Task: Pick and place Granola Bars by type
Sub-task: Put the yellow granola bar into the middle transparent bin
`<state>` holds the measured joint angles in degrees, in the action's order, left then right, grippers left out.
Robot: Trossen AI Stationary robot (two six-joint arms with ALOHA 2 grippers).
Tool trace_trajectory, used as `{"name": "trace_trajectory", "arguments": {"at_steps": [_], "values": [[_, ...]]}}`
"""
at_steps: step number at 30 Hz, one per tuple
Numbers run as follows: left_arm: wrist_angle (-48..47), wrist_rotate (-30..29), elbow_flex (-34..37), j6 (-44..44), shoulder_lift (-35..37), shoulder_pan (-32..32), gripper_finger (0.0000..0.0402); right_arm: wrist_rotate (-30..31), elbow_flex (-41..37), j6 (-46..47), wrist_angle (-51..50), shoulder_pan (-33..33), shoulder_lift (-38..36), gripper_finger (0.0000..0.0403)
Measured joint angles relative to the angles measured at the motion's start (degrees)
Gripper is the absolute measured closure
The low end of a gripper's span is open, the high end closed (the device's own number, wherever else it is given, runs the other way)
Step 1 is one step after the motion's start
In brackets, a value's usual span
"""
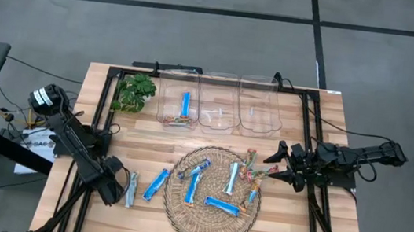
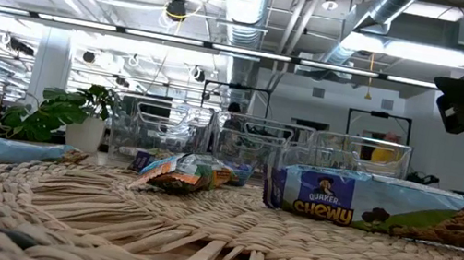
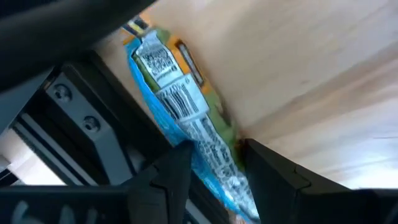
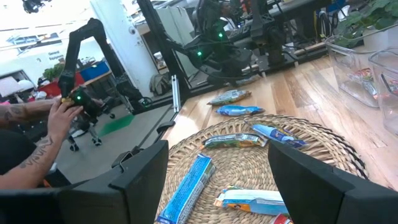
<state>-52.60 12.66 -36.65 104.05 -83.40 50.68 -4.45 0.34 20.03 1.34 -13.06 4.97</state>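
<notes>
Granola Bars (image 1: 215, 206) scattered — most on the round woven mat (image 1: 179, 215) at the table's front centre, one blue bar (image 1: 156, 183) on bare wood just left of the mat, another blue one (image 1: 185, 104) already in the leftmost clear bin (image 1: 179, 97). Two more clear bins (image 1: 238, 104) beside it along the back edge, green plant (image 1: 134, 91) to their left. Left gripper (image 3: 214, 171) low at the front left corner, jaws parted around a blue bar (image 3: 180, 124) on the wood — bar between the fingers (image 3: 165, 177), firm grip or not: cannot tell. Right gripper (image 1: 280, 166) raised at the mat's right edge, jaws spread wide, holding nothing. Beyond the table, a person's hand (image 4: 62, 115) on a controller arm.
</notes>
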Motion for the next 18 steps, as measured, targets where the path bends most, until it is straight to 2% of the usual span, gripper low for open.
{"name": "trace_trajectory", "arguments": {"at_steps": [8,18], "values": [[-1.1,1.2,0.7,-0.3,-0.1,0.0,0.0265,0.0,0.0,0.0,0.0,0.0,0.0,0.0132],[-0.4,0.0,-0.2,0.5,-0.3,-0.2,0.035,0.0,0.0,0.0,0.0,0.0,0.0,0.0132]]}}
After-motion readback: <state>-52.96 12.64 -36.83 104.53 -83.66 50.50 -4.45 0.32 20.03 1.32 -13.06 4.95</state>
